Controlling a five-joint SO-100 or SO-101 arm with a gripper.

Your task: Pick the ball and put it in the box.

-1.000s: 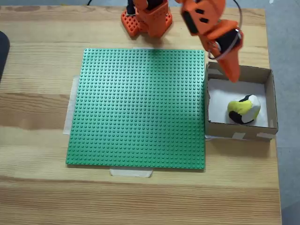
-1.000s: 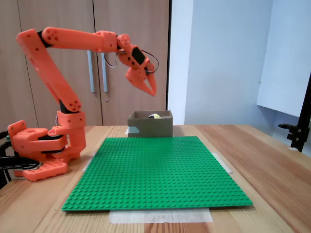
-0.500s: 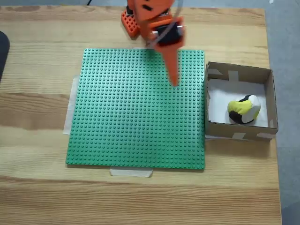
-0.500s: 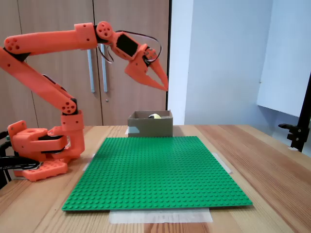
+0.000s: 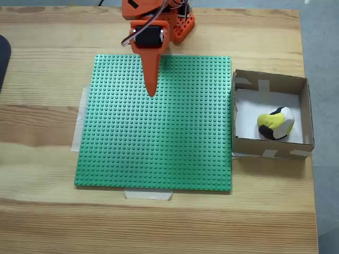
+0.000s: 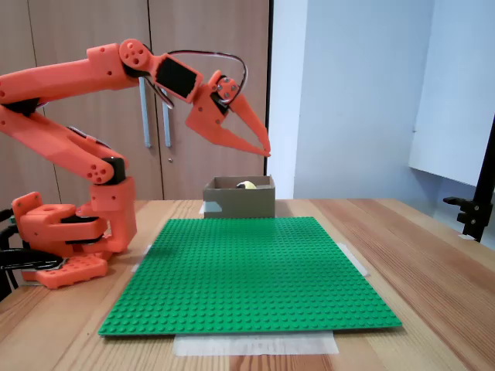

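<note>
The ball [image 5: 275, 123], yellow, white and black, lies inside the box [image 5: 270, 82] at the right edge of the table in a fixed view from above. From the side, in a fixed view, only its top [image 6: 246, 185] shows over the wall of the box [image 6: 240, 202]. My orange gripper [image 5: 152, 91] hangs over the far part of the green baseplate, well left of the box. Seen from the side, the gripper [image 6: 267, 151] is high in the air, its fingers meeting at the tips with nothing between them.
A large green studded baseplate [image 5: 159, 132] is taped to the wooden table [image 5: 42, 211]. The arm's orange base [image 6: 66, 239] stands at the far edge. A dark object [image 5: 2, 58] pokes in at the left border. A black stand [image 6: 476, 205] is off the table's right side.
The arm has swung away from above the box, leftwards in the view from above, to over the baseplate. The ball stays in the box, unmoved.
</note>
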